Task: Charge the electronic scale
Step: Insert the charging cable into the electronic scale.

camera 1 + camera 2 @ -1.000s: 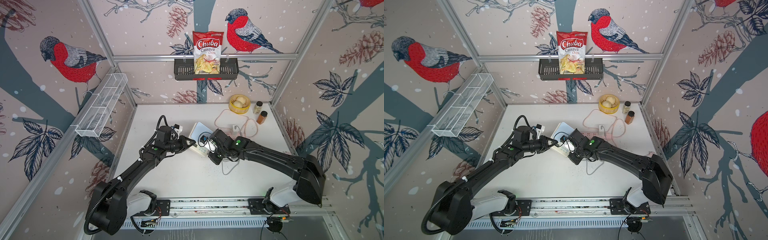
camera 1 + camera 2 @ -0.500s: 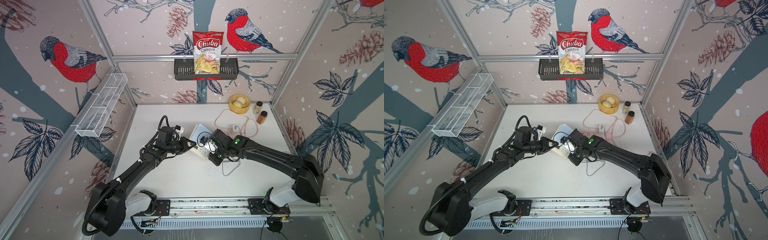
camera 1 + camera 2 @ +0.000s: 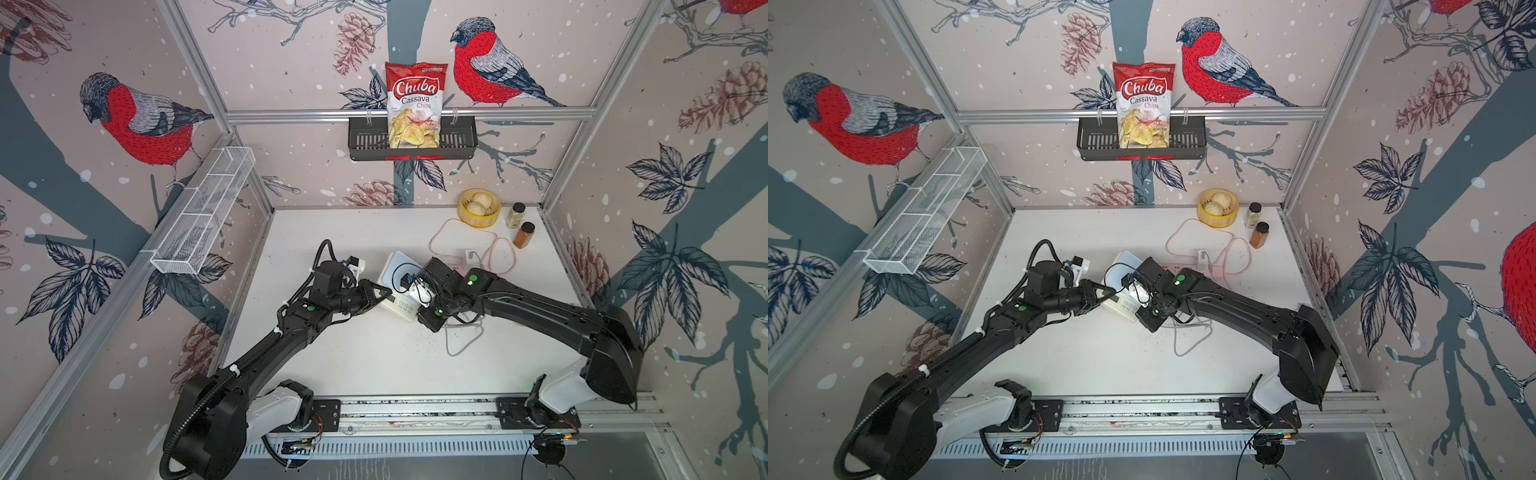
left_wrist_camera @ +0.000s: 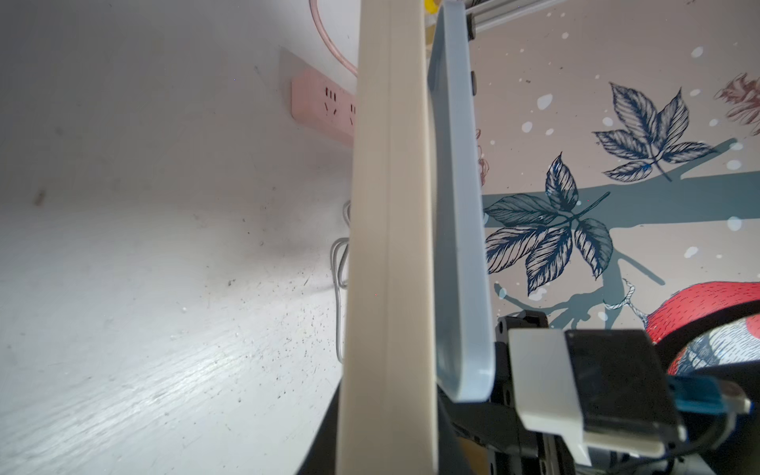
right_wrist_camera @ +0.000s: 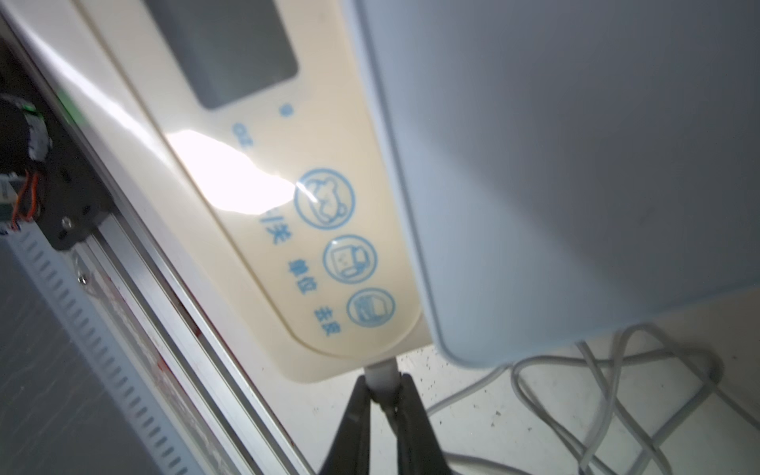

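The flat cream scale with the pale blue top stays mid white worktop, tipped up as before. The left claw pinches its 9 o'clock edge. At its 4 o'clock corner the small white plug looks pushed in. The right claw hugs the plug, but I cannot tell if it squeezes. Charging looks close.

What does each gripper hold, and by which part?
Left gripper: the electronic scale, by its side edge. Right gripper: around the white plug; grip cannot be told.
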You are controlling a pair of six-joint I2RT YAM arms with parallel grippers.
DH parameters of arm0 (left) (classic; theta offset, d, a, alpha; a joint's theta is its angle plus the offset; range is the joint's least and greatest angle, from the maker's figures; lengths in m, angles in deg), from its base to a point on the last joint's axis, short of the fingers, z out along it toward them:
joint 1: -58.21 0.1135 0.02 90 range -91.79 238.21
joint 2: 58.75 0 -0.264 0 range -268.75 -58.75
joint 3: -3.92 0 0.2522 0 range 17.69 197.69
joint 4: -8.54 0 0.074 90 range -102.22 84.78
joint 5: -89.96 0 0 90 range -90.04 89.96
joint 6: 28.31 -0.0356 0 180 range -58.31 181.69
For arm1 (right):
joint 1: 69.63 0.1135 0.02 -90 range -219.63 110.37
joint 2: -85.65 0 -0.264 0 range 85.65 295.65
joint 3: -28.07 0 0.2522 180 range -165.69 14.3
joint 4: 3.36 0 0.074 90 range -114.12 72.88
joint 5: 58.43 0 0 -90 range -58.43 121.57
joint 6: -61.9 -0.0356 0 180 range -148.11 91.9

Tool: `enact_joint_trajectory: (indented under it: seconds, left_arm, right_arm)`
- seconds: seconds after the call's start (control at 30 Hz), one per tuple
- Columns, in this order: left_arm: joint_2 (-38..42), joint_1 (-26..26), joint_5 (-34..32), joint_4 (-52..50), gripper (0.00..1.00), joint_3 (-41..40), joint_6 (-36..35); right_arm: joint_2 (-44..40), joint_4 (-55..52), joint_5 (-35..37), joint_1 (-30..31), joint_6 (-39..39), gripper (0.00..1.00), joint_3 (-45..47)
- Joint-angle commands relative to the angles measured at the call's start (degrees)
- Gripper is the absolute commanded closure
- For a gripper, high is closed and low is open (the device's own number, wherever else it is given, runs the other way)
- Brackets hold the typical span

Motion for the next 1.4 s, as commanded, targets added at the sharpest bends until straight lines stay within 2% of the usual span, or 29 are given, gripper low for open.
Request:
enact_joint_trajectory:
  seconds: [0.0, 0.07, 0.13, 0.3, 0.53, 0.63, 0.77, 1.0, 1.37]
  left_arm:
    - [0.62, 3.12, 7.51, -5.44, 1.0, 0.6, -3.39]
    - [0.07, 4.94, 8.94, -8.01, 1.0, 1.96, -6.22]
    - [-0.67, 6.55, 10.15, -9.72, 1.0, 2.89, -8.43]
    - [-1.45, 10.72, 13.09, -10.02, 1.0, 3.75, -10.44]
    - [-5.19, 14.89, 16.07, -9.05, 1.0, 4.91, -13.51]
    - [-6.84, 15.27, 16.35, -9.37, 1.0, 6.16, -14.63]
    - [-8.4, 15.79, 16.58, -9.94, 1.0, 7.6, -15.29]
    - [-10.43, 16.14, 18.17, -9.92, 1.0, 9.09, -15.88]
    - [-10.81, 16.15, 19.61, -10.05, 1.0, 10.33, -15.96]
  right_arm:
    - [-1.59, 40.55, -0.96, -0.58, 0.59, 0.62, -0.77]
    - [-1.9, 37.89, -0.76, -0.64, 1.55, 0.5, -0.91]
    - [-2.54, 35.8, -0.96, -0.57, 1.93, 0.43, -0.82]
    - [-6.17, 32.81, 1.38, -1.04, 1.57, 0.36, 0.46]
    - [-12.54, 34.38, 2.48, -6.68, -1.68, 0.31, 7.01]
    - [-12.5, 32.36, 0.99, -7.26, 0.48, 0.3, 9.12]
    - [-11.04, 28.96, -4.69, -6.71, 2.48, 0.29, 11.68]
    - [-10.38, 32.8, -5.71, -3.38, 4.74, 0.26, 18.51]
    - [-2.09, 35.54, -6.7, -3.98, 8.19, 0.4, 16.16]
